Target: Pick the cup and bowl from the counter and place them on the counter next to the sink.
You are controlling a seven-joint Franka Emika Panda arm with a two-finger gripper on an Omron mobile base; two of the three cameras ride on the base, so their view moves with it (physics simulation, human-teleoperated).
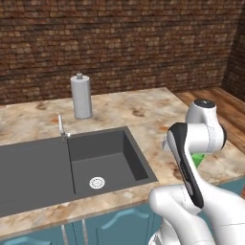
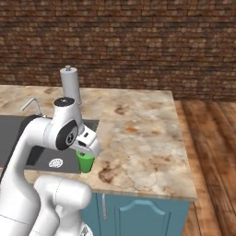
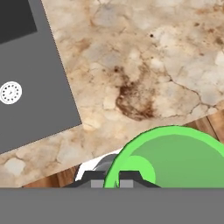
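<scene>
The end effector [image 3: 112, 183] is pinching the rim of the small bright green plastic cup [image 2: 85, 162], carrying it at lower left of the right base view, over beige marbled stone worktop [image 2: 138, 133] beside the dark grey rectangular sink [image 1: 72, 162], ready for setting down

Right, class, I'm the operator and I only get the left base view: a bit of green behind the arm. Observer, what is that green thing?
Observer: It is the cup, small and bright green, under the gripper near the counter's front edge.
Operator: Is the gripper gripping it?
Observer: In the hand view the fingers sit shut on the cup's rim, one inside and one outside.
Operator: Where is the sink from there?
Observer: In the right base view the sink lies just left of the cup.
</scene>
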